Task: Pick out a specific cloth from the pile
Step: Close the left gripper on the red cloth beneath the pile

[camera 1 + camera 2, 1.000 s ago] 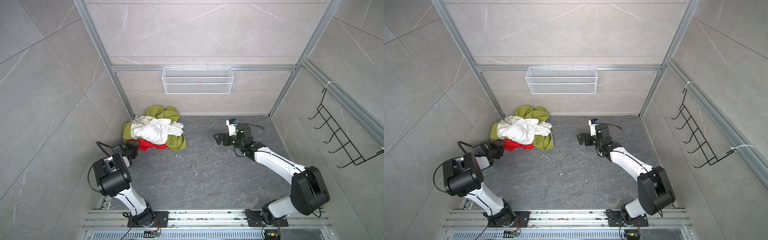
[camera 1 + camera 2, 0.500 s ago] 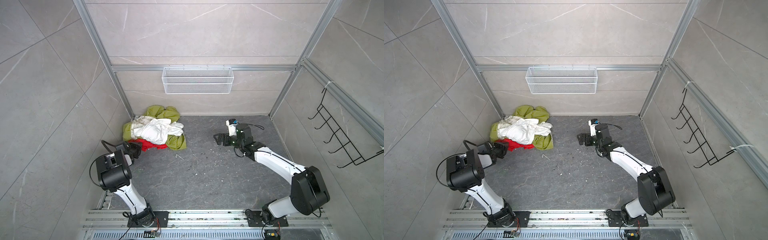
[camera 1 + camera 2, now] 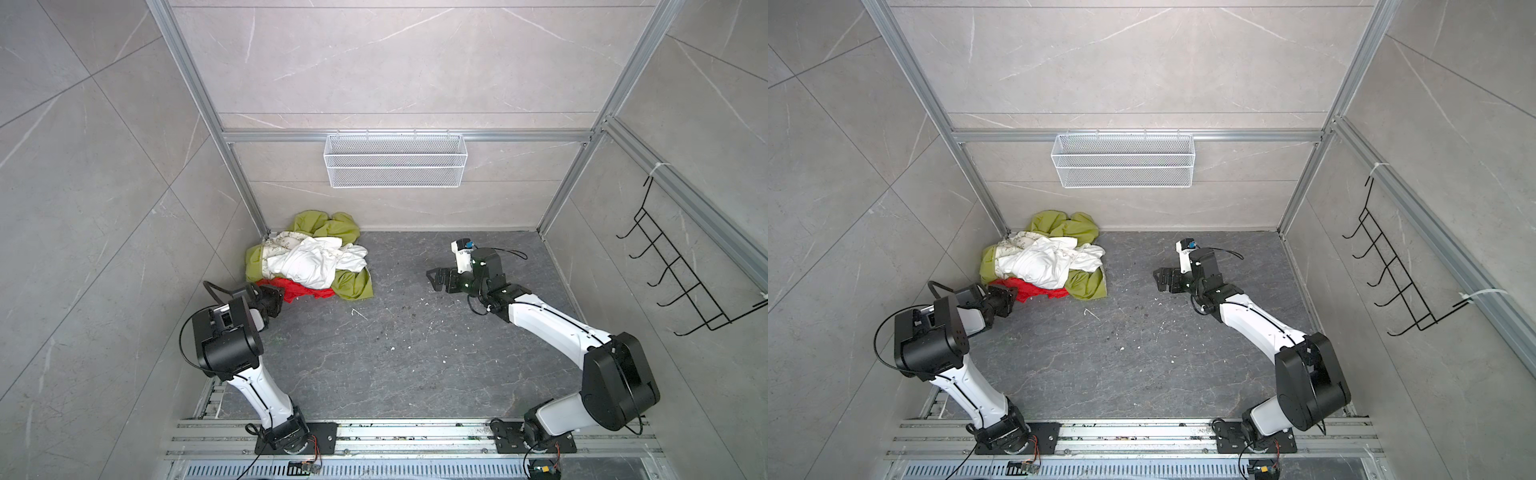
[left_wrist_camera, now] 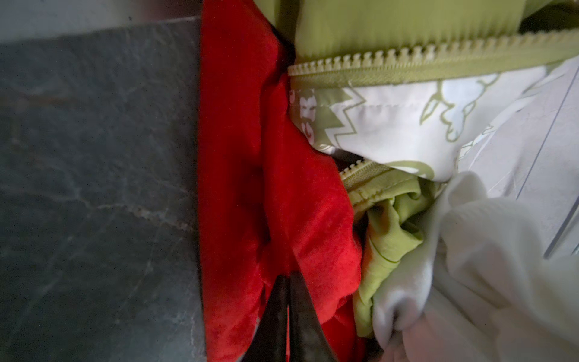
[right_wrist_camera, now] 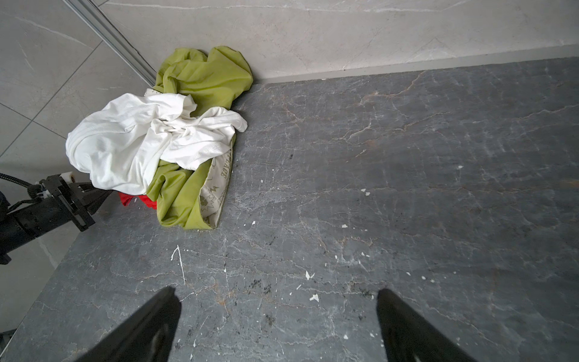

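cloth: bright red | pile: olive green, white, cream leaf-print | floor: grey, veined

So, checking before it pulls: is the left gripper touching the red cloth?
Touching. In the left wrist view the left gripper has its jaws shut on a fold of the red cloth, which puckers at their tips.

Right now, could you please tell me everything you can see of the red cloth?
The red cloth is plain, bright, thin-looking fabric, crumpled in folds. It lies on the dark tabletop at the near edge of the pile, mostly buried under the white cloth and green cloth. The left gripper is shut on one of its folds.
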Available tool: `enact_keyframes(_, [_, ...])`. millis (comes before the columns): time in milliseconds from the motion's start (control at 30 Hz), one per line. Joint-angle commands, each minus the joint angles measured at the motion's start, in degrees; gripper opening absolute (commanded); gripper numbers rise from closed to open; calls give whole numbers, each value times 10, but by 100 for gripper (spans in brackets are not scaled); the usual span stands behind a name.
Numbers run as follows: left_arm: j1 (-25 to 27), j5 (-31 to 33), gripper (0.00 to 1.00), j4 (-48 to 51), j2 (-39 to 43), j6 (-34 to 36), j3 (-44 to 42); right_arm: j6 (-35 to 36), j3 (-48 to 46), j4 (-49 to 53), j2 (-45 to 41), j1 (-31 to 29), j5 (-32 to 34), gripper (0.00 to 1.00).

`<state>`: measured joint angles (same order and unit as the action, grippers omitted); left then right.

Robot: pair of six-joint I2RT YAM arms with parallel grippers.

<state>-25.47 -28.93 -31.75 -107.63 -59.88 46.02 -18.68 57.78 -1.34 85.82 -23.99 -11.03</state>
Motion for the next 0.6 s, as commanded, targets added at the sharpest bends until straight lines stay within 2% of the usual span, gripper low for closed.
enact_keyframes(0, [0, -10, 1, -14, -4, 4, 19, -7, 21, 7, -12, -5, -8, 100])
enact_keyframes(333, [0, -6, 0, 31, 25, 30, 31, -7, 30, 11, -8, -8, -10, 100])
enact_keyframes(567, [0, 6, 0, 57, 82, 71, 25, -7, 29, 11, -10, -11, -8, 100])
